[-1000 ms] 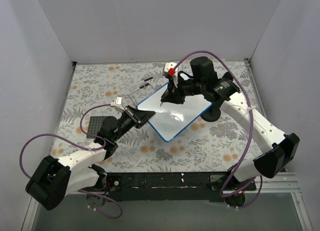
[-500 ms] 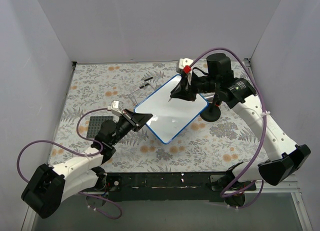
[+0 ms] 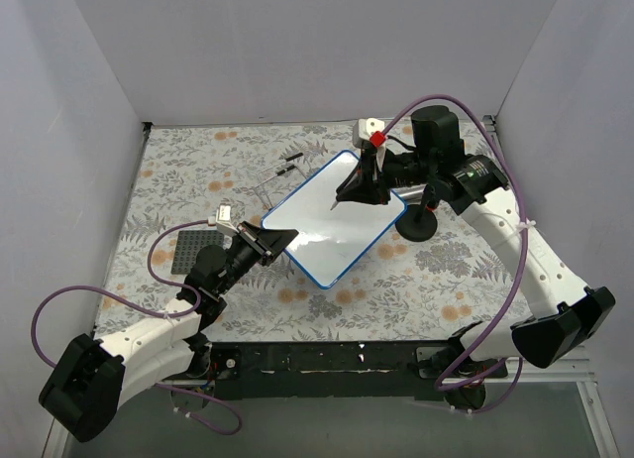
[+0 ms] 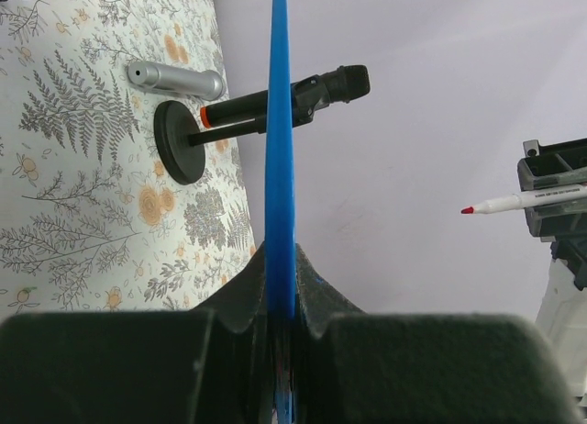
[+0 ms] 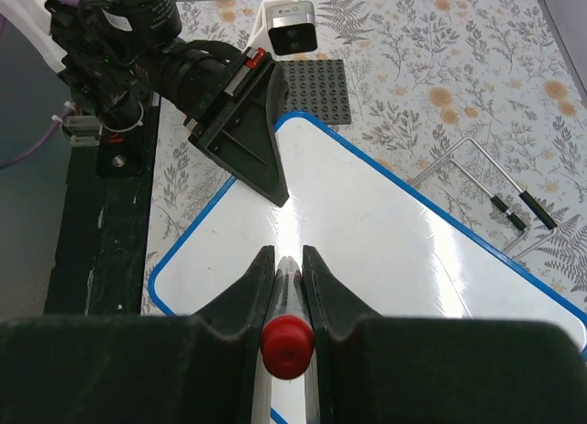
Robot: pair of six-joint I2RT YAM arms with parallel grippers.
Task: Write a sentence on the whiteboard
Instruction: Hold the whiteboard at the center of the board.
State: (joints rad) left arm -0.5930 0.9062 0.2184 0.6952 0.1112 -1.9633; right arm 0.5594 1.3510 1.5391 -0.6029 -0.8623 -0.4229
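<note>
Whiteboard (image 3: 337, 220) clamped at near-left rim by left gripper (image 3: 280, 238), near counter centre. Marker (image 4: 523, 201) pinched in right gripper (image 5: 286, 268), shifted toward far-right corner, tip held off blank surface. Nothing written yet.

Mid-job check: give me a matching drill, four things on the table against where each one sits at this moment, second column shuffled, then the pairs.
Things
1. whiteboard
2. marker
3. studded plate
4. black stand

Places
A. pinched in the right gripper, red tip off the board
B. flat on the cloth beside the left arm
C. edge clamped in the left gripper
D. standing on its round base, right of the board

Pairs: 1-C, 2-A, 3-B, 4-D
</note>
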